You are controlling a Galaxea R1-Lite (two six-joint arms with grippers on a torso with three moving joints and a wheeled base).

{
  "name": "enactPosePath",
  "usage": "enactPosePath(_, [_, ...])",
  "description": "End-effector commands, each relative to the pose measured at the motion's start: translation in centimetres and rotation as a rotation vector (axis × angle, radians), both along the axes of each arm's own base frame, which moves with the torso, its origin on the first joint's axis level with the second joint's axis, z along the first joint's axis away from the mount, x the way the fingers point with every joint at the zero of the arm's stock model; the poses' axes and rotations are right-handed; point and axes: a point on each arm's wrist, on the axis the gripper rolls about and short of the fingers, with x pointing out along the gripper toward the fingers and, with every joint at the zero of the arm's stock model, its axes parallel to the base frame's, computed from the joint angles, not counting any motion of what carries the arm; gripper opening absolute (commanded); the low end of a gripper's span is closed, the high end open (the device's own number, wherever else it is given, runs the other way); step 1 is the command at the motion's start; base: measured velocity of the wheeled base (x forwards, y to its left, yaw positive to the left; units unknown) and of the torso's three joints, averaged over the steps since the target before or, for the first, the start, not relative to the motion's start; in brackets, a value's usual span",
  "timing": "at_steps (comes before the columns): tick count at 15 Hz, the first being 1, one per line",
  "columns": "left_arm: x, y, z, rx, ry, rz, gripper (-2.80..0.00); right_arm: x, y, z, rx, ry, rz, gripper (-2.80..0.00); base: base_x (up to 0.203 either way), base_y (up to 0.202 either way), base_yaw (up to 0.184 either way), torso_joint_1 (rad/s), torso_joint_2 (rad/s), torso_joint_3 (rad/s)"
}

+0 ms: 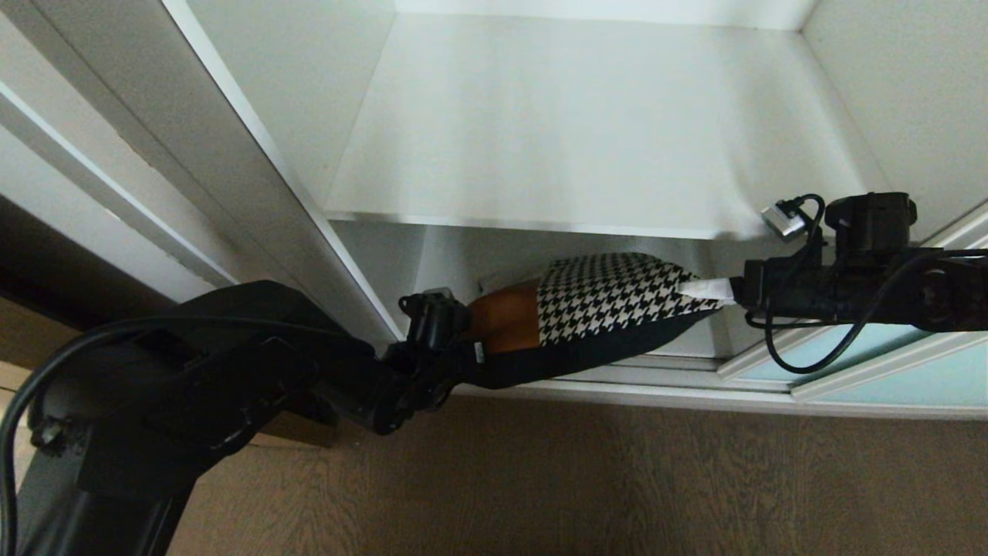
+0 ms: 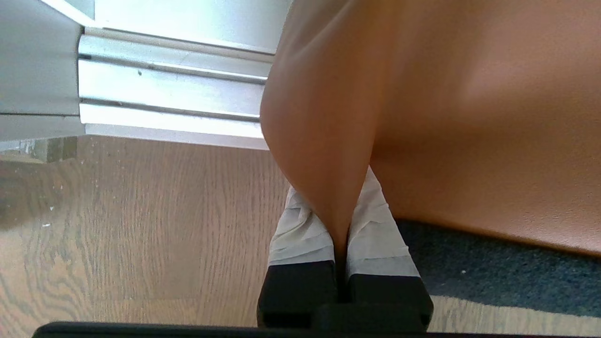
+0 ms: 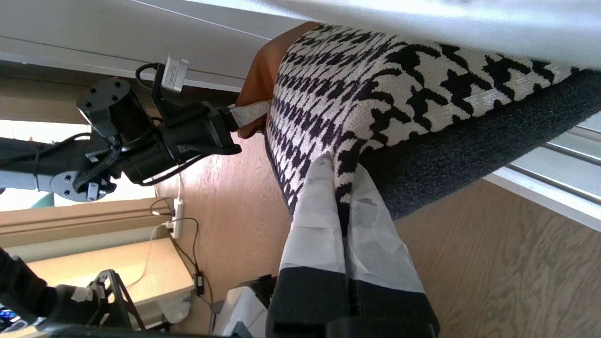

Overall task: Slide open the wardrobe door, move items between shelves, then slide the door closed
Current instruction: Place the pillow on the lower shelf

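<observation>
Nearest, the wood-grain floor (image 1: pixel 617 479) runs up to the wardrobe's silver bottom track (image 2: pixel 173 89). Above the floor, at the wardrobe's open front, the 2 arms carry the patchwork cushion (image 1: pixel 610 297) between them: the left gripper (image 2: pixel 342 220) has its jaws pinching the brown leather corner, the right gripper (image 3: pixel 342 188) pinching the houndstooth corner. The frosted aqua sliding door (image 1: pixel 872 351) stands at the right. Farther in, the white shelf (image 1: pixel 587 123) spans above the cushion.
</observation>
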Motion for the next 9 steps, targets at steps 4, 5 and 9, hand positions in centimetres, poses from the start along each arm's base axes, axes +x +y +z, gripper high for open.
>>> enactPosePath(4, [0.1,0.0,-0.5,-0.004,0.011,0.01,-2.8,-2.6,-0.5,-6.1,-0.002,0.23,-0.035,-2.8,0.0,0.0,0.0,0.0,0.0,0.0])
enactPosePath(5, [0.1,0.1,-0.4,-0.009,0.008,0.013,-2.8,-3.2,-0.5,-5.8,-0.003,0.205,-0.034,-2.8,0.0,0.0,0.0,0.0,0.0,0.0])
enactPosePath(9, [0.0,0.2,0.4,-0.038,-0.006,0.024,-2.8,-5.4,0.1,-2.9,-0.009,0.047,-0.016,-2.8,0.0,0.0,0.0,0.01,0.01,-0.009])
